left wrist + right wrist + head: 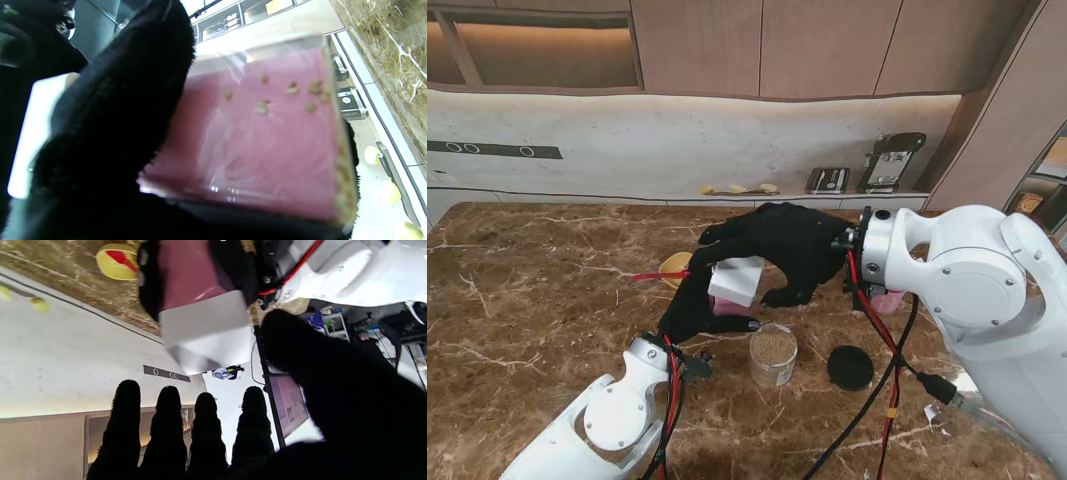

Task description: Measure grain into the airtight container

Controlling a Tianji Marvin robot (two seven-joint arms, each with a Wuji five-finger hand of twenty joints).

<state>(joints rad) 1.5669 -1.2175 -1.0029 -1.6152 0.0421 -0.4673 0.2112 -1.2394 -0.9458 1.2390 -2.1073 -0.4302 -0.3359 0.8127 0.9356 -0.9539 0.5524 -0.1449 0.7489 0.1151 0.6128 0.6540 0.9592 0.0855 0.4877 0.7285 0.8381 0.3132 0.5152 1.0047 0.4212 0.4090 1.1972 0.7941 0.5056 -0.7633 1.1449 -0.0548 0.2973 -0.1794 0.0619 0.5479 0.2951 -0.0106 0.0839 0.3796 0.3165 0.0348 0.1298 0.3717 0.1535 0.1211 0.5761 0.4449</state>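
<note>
Left hand [695,305] wrapped around pink container [732,305], lifted off brown marble tabletop [517,300], tilted. White lid [736,280] sits at container's upper end, pointing toward right hand [779,245]. Left wrist view: glove fingers [110,110] pressed against clear-walled pink container [263,133], a few grains [293,89] loose on the inner wall, more piled along one edge.

Right hand hovering just beyond the lid, fingers spread and curled, gripping nothing. Right wrist view: four fingertips [166,426] apart, thumb [333,383] separate, white lid [206,333] and pink body [186,271] ahead of the fingers without contact. Contact between right hand and lid in stand view: cannot tell, glove overlaps it.

Glass jar [773,354] of brown grain upright on tabletop, nearer to me than the held container, just to its right, uncapped. Black round lid [850,367] flat on tabletop right of jar, close but apart. Yellow bowl [674,269] with red-handled scoop [649,276] behind left hand, partly hidden. Same yellow bowl [116,261] visible in right wrist view.

Red and black cables [882,340] hanging from right arm, draped across tabletop near black lid.
</note>
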